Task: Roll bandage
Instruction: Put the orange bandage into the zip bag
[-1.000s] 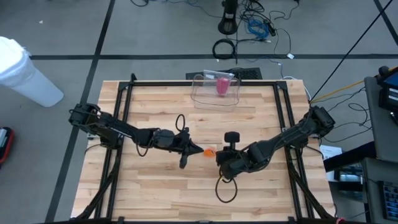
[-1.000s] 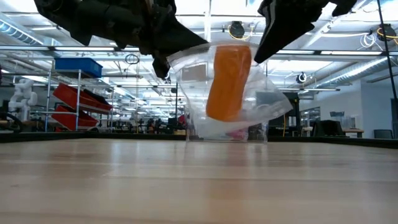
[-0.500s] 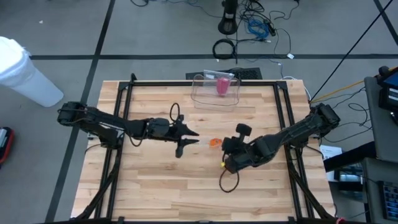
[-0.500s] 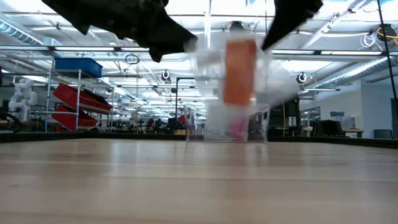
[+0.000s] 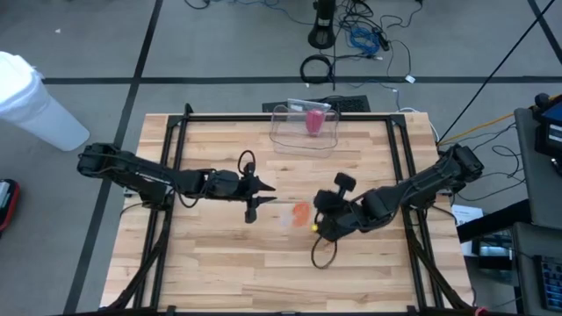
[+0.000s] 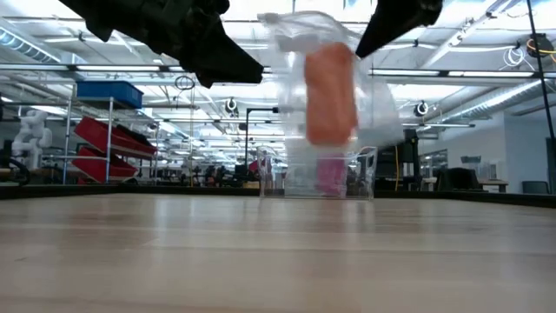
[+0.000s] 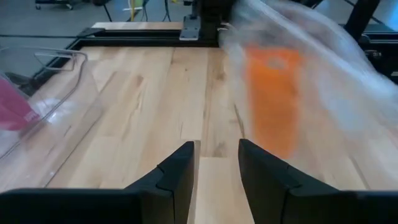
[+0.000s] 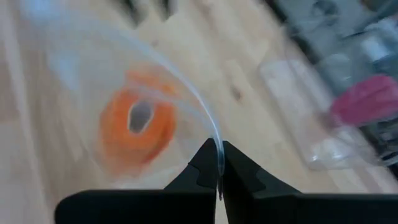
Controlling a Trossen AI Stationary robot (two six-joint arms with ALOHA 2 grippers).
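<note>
Wooden tabletop [image 5: 219,254] is lying under both arms, the right gripper [image 8: 218,168] pinching the edge of a clear plastic bag [image 6: 365,96] holding the orange bandage roll [image 5: 300,212] above mid-table, while the left gripper [image 5: 262,198], fingers parted and empty, is hovering just beside it.

Orange bandage roll [image 6: 330,96] and clear bag [image 7: 323,74] motion-blurred; low view cuts off both arms.

You have open tabletop [image 5: 219,254] nearest you; only the clear bin [image 5: 305,127] blocks the far edge.
</note>
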